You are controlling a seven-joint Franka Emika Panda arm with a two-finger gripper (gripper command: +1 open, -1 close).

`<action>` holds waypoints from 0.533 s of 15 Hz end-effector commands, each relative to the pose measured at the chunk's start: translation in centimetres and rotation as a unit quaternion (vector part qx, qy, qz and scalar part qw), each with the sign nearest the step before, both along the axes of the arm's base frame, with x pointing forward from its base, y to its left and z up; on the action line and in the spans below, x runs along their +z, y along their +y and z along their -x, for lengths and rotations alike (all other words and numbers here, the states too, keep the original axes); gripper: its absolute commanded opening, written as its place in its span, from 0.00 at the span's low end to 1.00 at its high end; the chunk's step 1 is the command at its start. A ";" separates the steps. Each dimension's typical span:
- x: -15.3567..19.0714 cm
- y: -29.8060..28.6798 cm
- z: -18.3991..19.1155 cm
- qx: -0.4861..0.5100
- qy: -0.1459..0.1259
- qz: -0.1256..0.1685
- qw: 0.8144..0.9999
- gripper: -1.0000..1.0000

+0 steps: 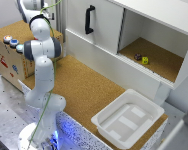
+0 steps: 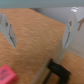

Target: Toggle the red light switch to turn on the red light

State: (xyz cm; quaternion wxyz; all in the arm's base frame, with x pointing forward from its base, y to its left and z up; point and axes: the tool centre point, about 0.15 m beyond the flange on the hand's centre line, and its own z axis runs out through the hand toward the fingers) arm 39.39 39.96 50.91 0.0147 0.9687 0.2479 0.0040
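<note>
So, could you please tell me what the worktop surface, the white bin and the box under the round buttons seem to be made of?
The worktop surface looks like cork: speckled tan, matte, grainy. The white bin looks like plastic, probably moulded: smooth, uniform, rounded rim. The box under the round buttons appears to be cardboard with a cork-like top, though blur leaves that open.

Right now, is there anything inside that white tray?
No. In the exterior view the white tray on the cork counter shows only its own bare floor, with nothing lying in it.
</note>
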 end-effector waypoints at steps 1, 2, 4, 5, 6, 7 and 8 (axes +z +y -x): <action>-3.5 -13.2 2.7 -0.143 -0.008 -0.069 0.987 1.00; -4.0 -15.2 3.2 -0.170 -0.001 -0.065 0.983 1.00; -4.9 -18.3 4.1 -0.203 0.006 -0.054 0.978 1.00; -5.2 -20.6 4.7 -0.225 0.008 -0.051 0.973 1.00; -5.5 -23.4 5.2 -0.250 0.005 -0.050 0.967 1.00; -5.5 -25.2 5.4 -0.267 0.001 -0.050 0.962 1.00; -5.5 -27.4 5.5 -0.282 -0.005 -0.051 0.958 1.00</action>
